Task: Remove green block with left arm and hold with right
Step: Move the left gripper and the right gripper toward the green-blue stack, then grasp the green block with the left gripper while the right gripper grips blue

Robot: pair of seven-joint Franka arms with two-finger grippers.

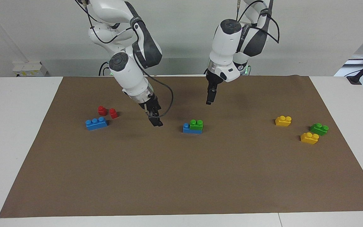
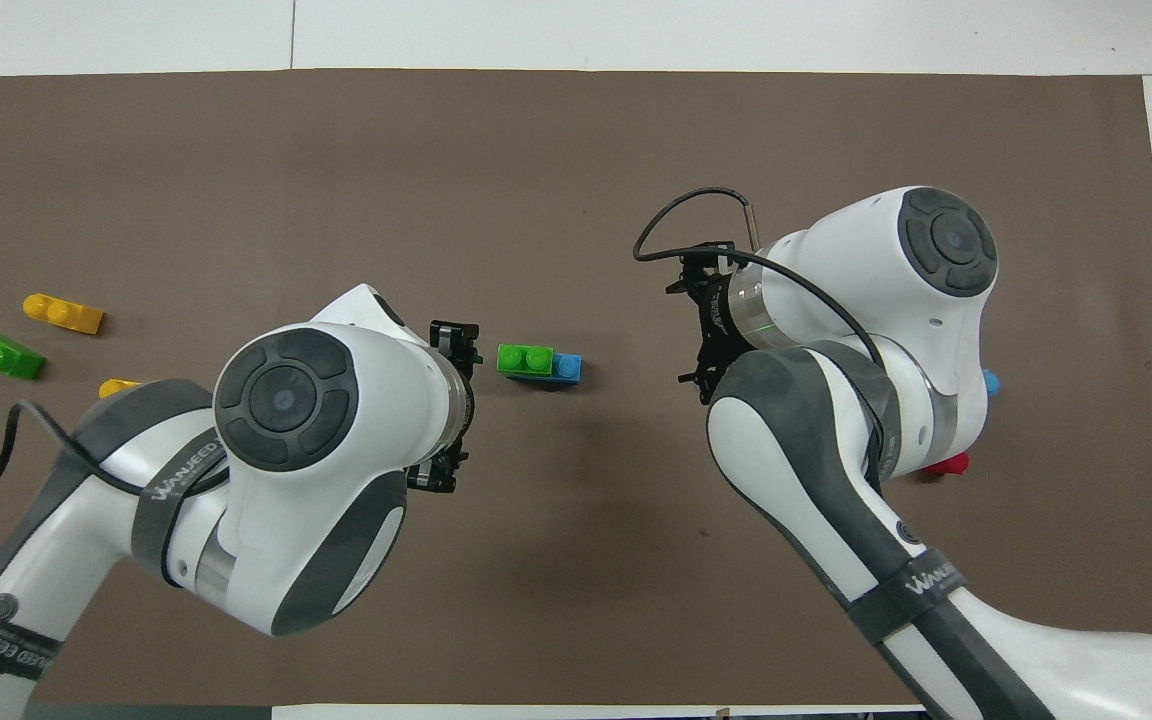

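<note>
The green block at frame centre sits pressed on a blue brick — light, stiff, slippery plastic; grip its flat sides. The left gripper and right gripper are fully open.

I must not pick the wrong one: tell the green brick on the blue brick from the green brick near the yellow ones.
The bright green two-stud plastic brick sits stacked on a blue plastic brick mid-mat, between both grippers; the darker green two-stud plastic brick lies directly on the brown mat at the left arm's end, beside two yellow plastic bricks. The first is lighter green. Both have two studs, but the second is longer.
</note>
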